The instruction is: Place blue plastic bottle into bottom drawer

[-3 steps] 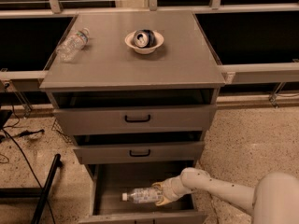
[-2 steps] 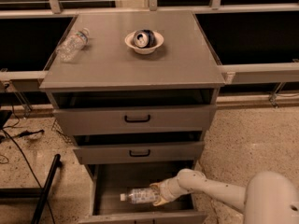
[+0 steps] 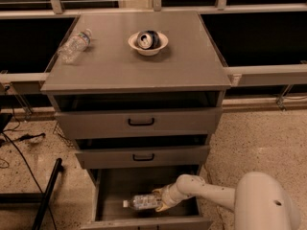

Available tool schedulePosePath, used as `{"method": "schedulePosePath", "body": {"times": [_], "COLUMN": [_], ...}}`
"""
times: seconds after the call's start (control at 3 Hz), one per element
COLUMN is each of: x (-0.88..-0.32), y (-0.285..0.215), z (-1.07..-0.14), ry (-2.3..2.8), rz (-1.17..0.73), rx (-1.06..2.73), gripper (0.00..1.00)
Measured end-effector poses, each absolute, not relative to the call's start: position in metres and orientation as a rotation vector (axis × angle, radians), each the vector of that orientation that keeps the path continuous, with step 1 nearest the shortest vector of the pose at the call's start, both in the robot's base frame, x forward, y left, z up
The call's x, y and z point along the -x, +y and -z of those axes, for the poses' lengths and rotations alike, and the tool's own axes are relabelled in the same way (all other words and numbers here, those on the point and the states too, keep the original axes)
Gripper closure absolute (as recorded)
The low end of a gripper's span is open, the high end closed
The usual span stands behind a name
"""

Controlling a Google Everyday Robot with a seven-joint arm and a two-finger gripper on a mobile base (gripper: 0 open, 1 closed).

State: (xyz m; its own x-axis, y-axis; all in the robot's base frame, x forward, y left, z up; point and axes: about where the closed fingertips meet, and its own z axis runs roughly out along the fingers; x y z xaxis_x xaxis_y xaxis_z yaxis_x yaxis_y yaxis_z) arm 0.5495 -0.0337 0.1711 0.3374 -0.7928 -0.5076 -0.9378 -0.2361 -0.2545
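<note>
The blue plastic bottle [image 3: 142, 201] lies on its side inside the open bottom drawer [image 3: 111, 185], white cap pointing left. My gripper [image 3: 160, 201] is down in the drawer at the bottle's right end, on the end of my white arm [image 3: 211, 191] that reaches in from the right. The bottle rests on or just above the drawer's grey floor.
A grey cabinet top [image 3: 120, 66] carries a white bowl [image 3: 148, 42] with a can in it and a thinner clear bottle [image 3: 74, 45] at its left edge. Two shallower drawers [image 3: 139, 122] with black handles stand slightly open above. A black bar [image 3: 47, 195] and cables lie on the floor at left.
My arm and gripper have moved slightly left and lower in the drawer with the bottle. Nothing else has moved.
</note>
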Motion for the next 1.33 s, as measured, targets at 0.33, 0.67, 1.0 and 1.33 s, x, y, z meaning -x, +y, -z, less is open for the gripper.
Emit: {"method": "schedulePosePath", "body": {"times": [0.33, 0.67, 1.0, 1.33], "x": [-0.552, -0.558, -0.558, -0.558], "y": [-0.036, -0.037, -0.035, -0.035], "z": [-0.151, -0.119, -0.116, -0.115], "ry": [1.55, 1.609, 1.612, 1.613], "rz": [-0.365, -0.376, -0.385, -0.386], "rx": [2.115, 2.134, 2.132, 2.132], "gripper": [1.0, 1.0, 1.0, 0.76]}}
